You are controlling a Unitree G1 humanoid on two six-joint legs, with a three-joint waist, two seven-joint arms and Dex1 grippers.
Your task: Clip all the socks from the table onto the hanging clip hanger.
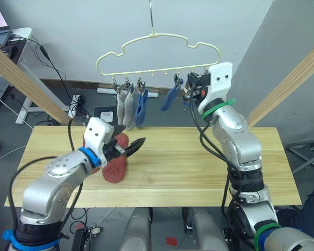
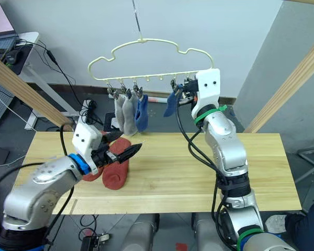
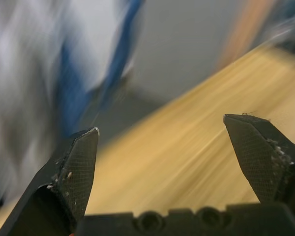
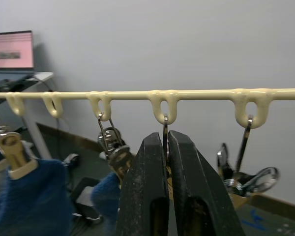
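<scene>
Hanging hanger [image 1: 157, 52]: I'm seeing its bar running left-right, upper centre.
Right gripper [image 4: 167, 147]: pinching one clip [image 4: 165, 129].
Left gripper [image 2: 126, 144]: spreading wide, centre-left.
Red sock [image 2: 116, 172]: lying lengthwise toward me.

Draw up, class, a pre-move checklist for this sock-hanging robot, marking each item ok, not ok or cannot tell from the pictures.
1. Left end effector open and empty: ok; it is above the table, beside the rust-red socks.
2. Right end effector shut on a clip of the clip hanger: ok.
3. Socks left to hang: not ok; the rust-red socks lie on the table.
4. Socks already hung: ok; two grey socks and two blue socks hang from clips.
5. Held clip pressed open enough for a sock: cannot tell.
</scene>
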